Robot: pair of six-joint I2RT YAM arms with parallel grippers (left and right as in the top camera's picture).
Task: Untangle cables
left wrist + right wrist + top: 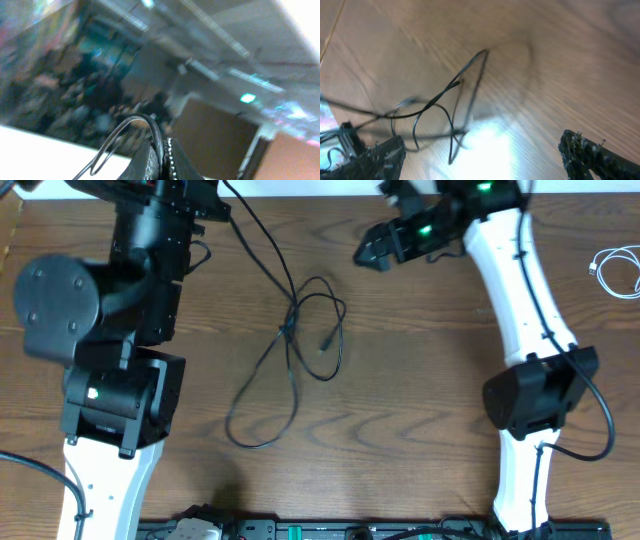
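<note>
We see the left gripper's (164, 146) jaws clamped on the black cable (293, 302), its tangled loops lying mid-way across the desk (420, 380), while the right gripper (480, 155) hovers nearby with jaws wide apart.

Left claw (165, 151) clamped on a looping black cable (152, 125); room behind blurred

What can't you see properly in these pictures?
White cable: overhead, cut off by the right edge.
Black cable: overhead, its top end hidden by the left arm; right wrist view too blurred to tell which strand crosses over.
Left wrist view: background room blurred.
</note>
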